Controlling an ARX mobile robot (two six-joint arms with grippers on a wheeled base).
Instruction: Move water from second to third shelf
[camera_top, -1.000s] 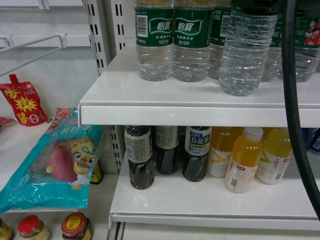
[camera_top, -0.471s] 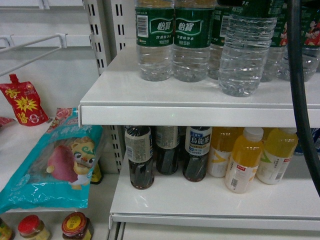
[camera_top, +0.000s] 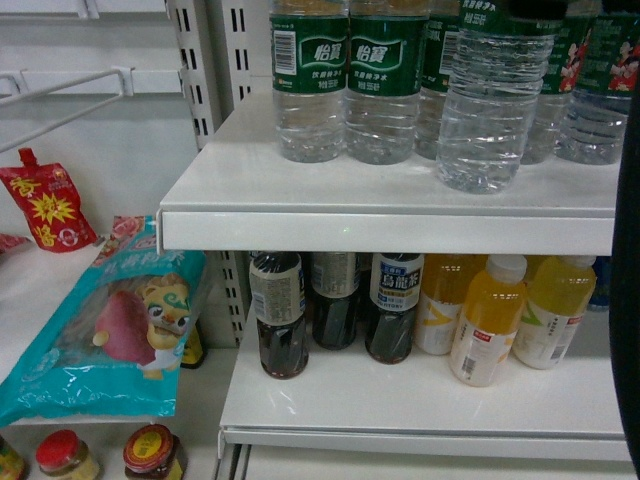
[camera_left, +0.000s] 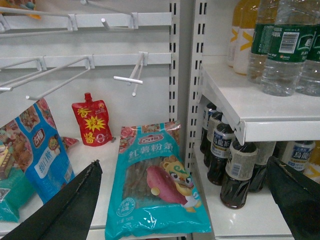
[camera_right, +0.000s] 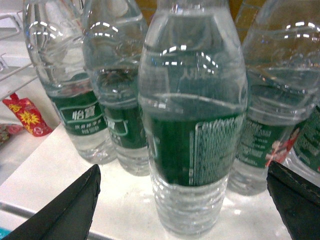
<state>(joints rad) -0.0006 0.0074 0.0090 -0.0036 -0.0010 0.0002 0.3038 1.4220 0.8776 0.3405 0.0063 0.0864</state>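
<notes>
the black cable has swung to the right edge of the head view, and the right gripper (camera_right: 182, 210), jaws spread, faces the clear ribbed green-labelled water bottle (camera_right: 192, 125) standing ungrasped on the white shelf (camera_top: 300, 195); left gripper (camera_left: 190, 200) spread too.

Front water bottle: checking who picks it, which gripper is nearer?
Right. The right gripper is open around the front water bottle; the left gripper hangs lower, facing the snack bags.

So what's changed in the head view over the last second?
The dark cable that hung down the right side has swung further right; only a dark band at the edge remains. The front water bottle shifted very slightly. Nothing grasped: the right gripper is open around the bottle, not touching it. The other bottles and the shelf are unchanged.
</notes>
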